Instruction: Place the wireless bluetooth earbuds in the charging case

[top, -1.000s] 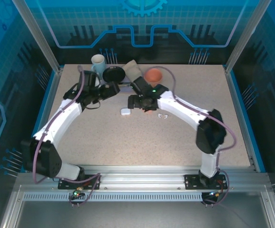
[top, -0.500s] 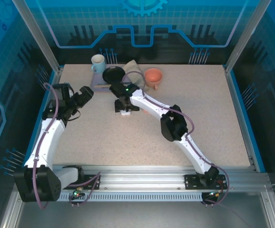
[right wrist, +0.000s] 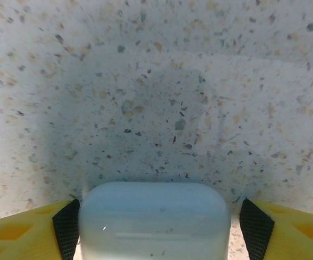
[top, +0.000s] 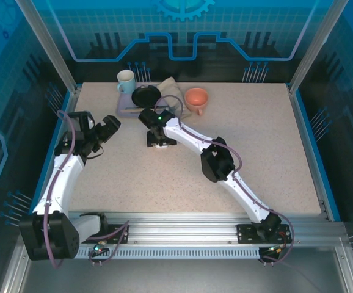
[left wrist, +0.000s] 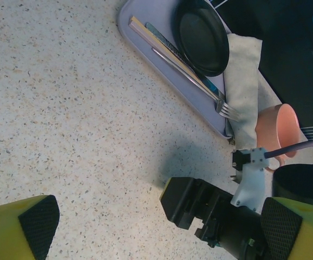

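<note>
The charging case (right wrist: 154, 216) is a smooth, pale white pebble with rounded corners and a faint horizontal line across its face. It lies on the speckled table (right wrist: 156, 81) at the bottom centre of the right wrist view. The right gripper (top: 157, 140) is over it, left of centre in the top view. Its black pads (right wrist: 65, 227) flank the case, apart, with a thin gap at the right-hand one. The left gripper (top: 107, 127), toward the upper left, has its fingers (left wrist: 37, 219) wide apart over bare table, near a grey tray (left wrist: 148, 11).
</note>
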{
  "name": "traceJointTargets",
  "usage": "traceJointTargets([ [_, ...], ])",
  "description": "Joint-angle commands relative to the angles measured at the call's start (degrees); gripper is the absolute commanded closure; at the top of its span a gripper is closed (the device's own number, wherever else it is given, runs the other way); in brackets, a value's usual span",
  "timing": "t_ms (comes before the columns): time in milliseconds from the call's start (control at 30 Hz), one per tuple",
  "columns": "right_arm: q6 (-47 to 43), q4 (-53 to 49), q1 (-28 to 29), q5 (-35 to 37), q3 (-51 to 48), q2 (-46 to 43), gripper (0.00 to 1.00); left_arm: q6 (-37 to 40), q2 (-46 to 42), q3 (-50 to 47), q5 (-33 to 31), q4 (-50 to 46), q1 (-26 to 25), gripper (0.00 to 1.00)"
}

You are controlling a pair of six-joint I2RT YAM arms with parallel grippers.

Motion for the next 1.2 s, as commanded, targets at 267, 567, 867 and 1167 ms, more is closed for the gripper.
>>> traceJointTargets([
  [267, 2.11, -1.54, 0.70, 0.12, 2.59, 3.18, 0.25, -0.52, -1.42, -1.91, 2.35, 1.94, 0.85, 0.01],
  [567, 2.05, -3.40, 0.77, 0.72, 0.75, 0.84, 0.54, 0.06, -0.85, -0.60, 3.35, 0.90, 0.84, 0.01],
  [867, 6.77, 7.58, 1.71, 0.47, -28.91, -20.15, 0.60, -0.13, 0.67, -1.99, 9.28, 2.17, 0.58, 0.01],
  [1167, 11.23, 14.91, 4.00, -0.64, -47.99, -29.61, 0.44, -3.70, 0.49, -5.78, 8.40, 4.62, -4.06, 0.01],
])
